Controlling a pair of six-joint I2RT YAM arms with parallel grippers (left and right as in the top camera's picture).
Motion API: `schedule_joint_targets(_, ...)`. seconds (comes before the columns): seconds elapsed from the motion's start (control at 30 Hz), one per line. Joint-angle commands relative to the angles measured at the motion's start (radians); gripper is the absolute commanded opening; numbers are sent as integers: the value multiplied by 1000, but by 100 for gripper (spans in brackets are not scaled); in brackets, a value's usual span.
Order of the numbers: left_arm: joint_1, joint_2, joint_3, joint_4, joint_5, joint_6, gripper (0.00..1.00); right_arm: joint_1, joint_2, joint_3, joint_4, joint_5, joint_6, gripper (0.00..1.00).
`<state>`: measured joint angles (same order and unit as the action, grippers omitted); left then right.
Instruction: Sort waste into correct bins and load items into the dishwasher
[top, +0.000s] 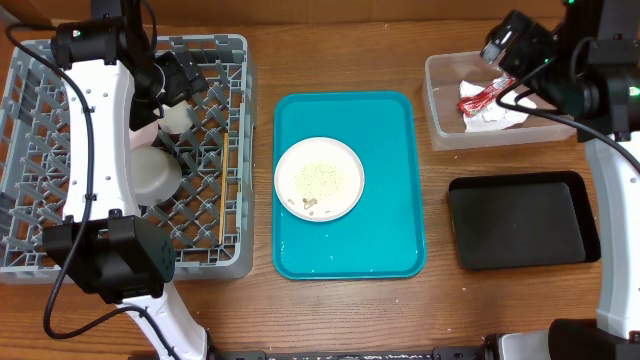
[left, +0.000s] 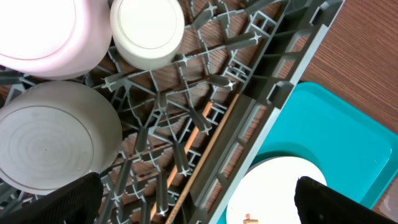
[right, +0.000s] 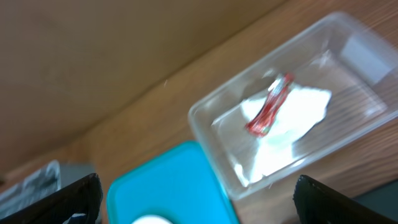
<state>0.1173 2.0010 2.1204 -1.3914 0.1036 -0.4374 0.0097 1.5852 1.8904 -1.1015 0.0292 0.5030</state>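
Note:
The grey dish rack (top: 30, 70) at the left holds a pinkish-white bowl (left: 43, 31), a white cup (left: 147, 31), a grey bowl (left: 46, 143) and wooden chopsticks (left: 205, 149) lying on its grid floor. My left gripper (left: 196, 205) is open and empty above the rack's right side, and it also shows in the overhead view (top: 175, 80). The round plate (top: 290, 165) with rice crumbs (top: 320, 178) sits on the teal tray (top: 390, 150). The clear tub (top: 440, 130) holds the white napkin (right: 298, 112) and red wrapper (right: 268, 106). My right gripper (right: 199, 199) is open and empty, above the tub.
The black tray (top: 520, 220) lies empty at the right, in front of the clear tub. The left arm (top: 95, 130) stretches over the rack and hides part of its contents from above. A few brown scraps (top: 308, 204) lie on the plate's front edge.

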Motion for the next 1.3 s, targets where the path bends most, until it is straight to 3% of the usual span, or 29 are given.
schedule_joint_targets(0.0, -6, -26, 9, 1, -7, 18, 100, -92, -8, 9, 34, 76, -2, 100)
schedule_joint_targets(0.3, -6, -26, 9, 2, -7, 18, 100, -410, -6, 9, 86, 182, -3, 100)
schedule_joint_targets(0.53, -6, -26, 9, 2, -7, 18, 100, -570, -6, 9, 55, 213, -3, 100)
schedule_joint_targets(0.83, -6, -26, 9, 79, 0, -50, 100, -594, -6, 9, 55, 213, -3, 100)
schedule_joint_targets(1.27, -6, -26, 9, 115, 1, -51, 100, -594, -6, 9, 53, 208, -3, 100)
